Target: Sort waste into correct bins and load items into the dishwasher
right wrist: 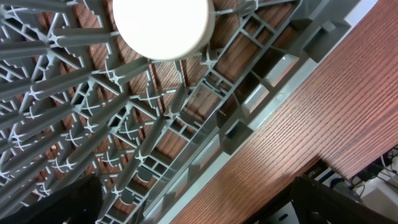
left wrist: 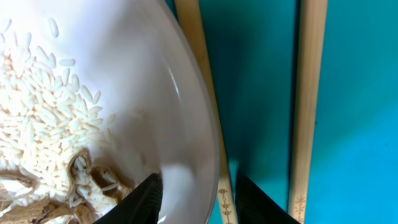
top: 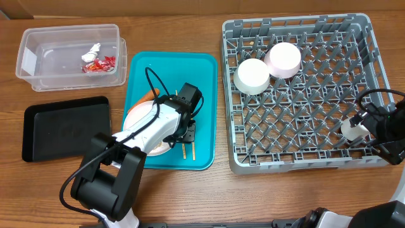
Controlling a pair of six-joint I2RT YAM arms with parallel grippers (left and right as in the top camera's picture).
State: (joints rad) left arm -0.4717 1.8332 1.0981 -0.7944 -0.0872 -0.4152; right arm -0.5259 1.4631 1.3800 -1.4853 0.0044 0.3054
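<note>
Two bowls (top: pixel 252 76), cup (top: pixel 353 130) racked; wrapper (top: pixel 101 63), tissue (top: pixel 93 50) tubbed; plate (left wrist: pixel 155 93), rice (left wrist: pixel 37 124), chopsticks (left wrist: pixel 308 93) pending. Left claw (left wrist: pixel 200 196), half open, straddles the plate rim; right claw (right wrist: pixel 193 204) gapes empty.

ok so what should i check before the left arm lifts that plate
1. Left gripper straddles the plate rim: ok.
2. Jaws clamped on the rim: not ok, a gap shows beside it.
3. Chopsticks clear of the fingers: not ok, one lies between them beside the rim.
4. Plate empty of food: not ok, rice and nut bits lie on it.
5. Right gripper open and away, over the dish rack: ok.
</note>
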